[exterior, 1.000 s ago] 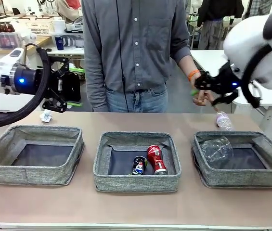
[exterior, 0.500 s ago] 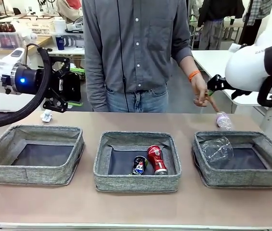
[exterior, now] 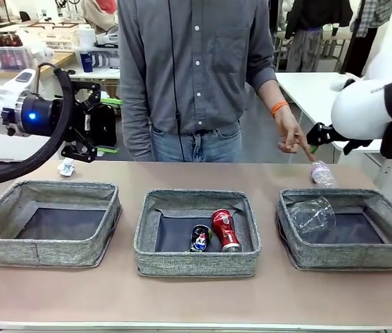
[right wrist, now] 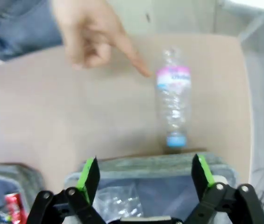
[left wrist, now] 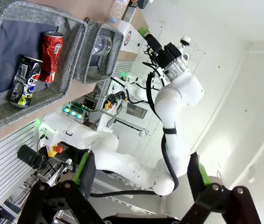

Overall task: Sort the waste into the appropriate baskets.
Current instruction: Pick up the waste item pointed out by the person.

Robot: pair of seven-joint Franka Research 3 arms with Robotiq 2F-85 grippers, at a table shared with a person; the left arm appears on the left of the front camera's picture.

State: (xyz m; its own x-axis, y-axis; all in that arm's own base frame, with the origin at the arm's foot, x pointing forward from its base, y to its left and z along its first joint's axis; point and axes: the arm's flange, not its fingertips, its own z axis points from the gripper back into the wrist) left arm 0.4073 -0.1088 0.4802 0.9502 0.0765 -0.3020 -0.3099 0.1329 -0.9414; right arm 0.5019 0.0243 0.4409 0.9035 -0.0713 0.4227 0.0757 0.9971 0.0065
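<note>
The tan table carries three grey fabric baskets in a row near its front edge: left basket, middle basket, right basket. Just behind the right basket lies a small clear bottle; behind the left basket sits a crumpled white paper wad.

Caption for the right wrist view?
A hand points at the clear bottle lying beyond a basket; the open right claw faces it.

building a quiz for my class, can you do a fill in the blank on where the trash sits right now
The red can and the blue can lie in the ____ basket.
The clear cup lies in the basket on the robot's ____.
The person's hand points at the small ____ on the table.
Missing: middle; right; bottle.
</note>
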